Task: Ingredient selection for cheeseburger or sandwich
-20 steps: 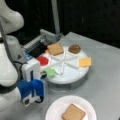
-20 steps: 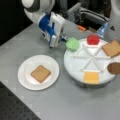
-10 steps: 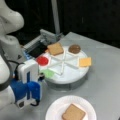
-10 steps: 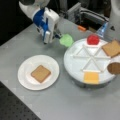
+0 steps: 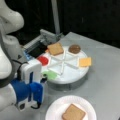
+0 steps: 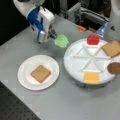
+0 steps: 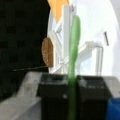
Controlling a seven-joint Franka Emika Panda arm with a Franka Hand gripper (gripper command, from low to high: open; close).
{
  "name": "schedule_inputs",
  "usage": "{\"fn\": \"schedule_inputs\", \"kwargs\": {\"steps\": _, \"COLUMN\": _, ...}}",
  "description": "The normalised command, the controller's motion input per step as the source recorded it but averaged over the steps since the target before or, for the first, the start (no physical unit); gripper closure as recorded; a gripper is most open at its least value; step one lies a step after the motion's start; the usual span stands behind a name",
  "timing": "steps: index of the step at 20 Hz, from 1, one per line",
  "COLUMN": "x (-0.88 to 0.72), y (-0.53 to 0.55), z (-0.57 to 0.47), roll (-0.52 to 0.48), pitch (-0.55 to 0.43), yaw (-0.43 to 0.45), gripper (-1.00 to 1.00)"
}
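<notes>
My gripper (image 5: 43, 80) (image 6: 53, 35) is shut on the green lettuce (image 5: 50, 74) (image 6: 61, 40), held on edge just off the rim of the divided white tray (image 5: 75, 75) (image 6: 75, 62). In the wrist view the lettuce (image 7: 74, 37) stands thin and upright between the black fingers (image 7: 52, 95). The tray holds a toast square (image 5: 55, 48) (image 6: 111, 48), red tomato (image 5: 43, 60) (image 6: 93, 39), brown patty (image 5: 74, 48) (image 6: 114, 68) and orange cheese (image 5: 85, 61) (image 6: 91, 77). Another toast square (image 5: 73, 112) (image 6: 40, 73) lies alone on the white plate (image 5: 56, 108) (image 6: 25, 75).
A grey and black fixture (image 5: 41, 43) (image 6: 85, 12) stands behind the tray. The robot's white arm (image 5: 7, 62) fills a front view's left side. A dark perforated edge (image 6: 15, 110) borders the grey table.
The gripper has drawn the lettuce a little away from the tray, toward the plate side. Everything else on the tray and the plate stays put.
</notes>
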Motion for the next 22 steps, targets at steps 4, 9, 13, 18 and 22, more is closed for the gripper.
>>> {"fn": "schedule_inputs", "kwargs": {"steps": 4, "x": 0.58, "y": -0.35, "z": -0.01, "roll": 0.039, "pitch": 0.101, "yaw": 0.304, "gripper": 1.00}}
{"fn": "schedule_inputs", "kwargs": {"steps": 9, "x": 0.60, "y": -0.38, "z": -0.08, "roll": 0.008, "pitch": 0.139, "yaw": 0.344, "gripper": 1.00}}
{"fn": "schedule_inputs", "kwargs": {"steps": 13, "x": 0.58, "y": -0.32, "z": -0.08, "roll": -0.060, "pitch": 0.145, "yaw": 0.338, "gripper": 1.00}}
{"fn": "schedule_inputs", "kwargs": {"steps": 18, "x": 0.47, "y": -0.23, "z": -0.06, "roll": -0.192, "pitch": 0.145, "yaw": 0.288, "gripper": 1.00}}
{"fn": "schedule_inputs", "kwargs": {"steps": 22, "x": 0.38, "y": -0.16, "z": -0.10, "roll": -0.344, "pitch": 0.108, "yaw": 0.197, "gripper": 1.00}}
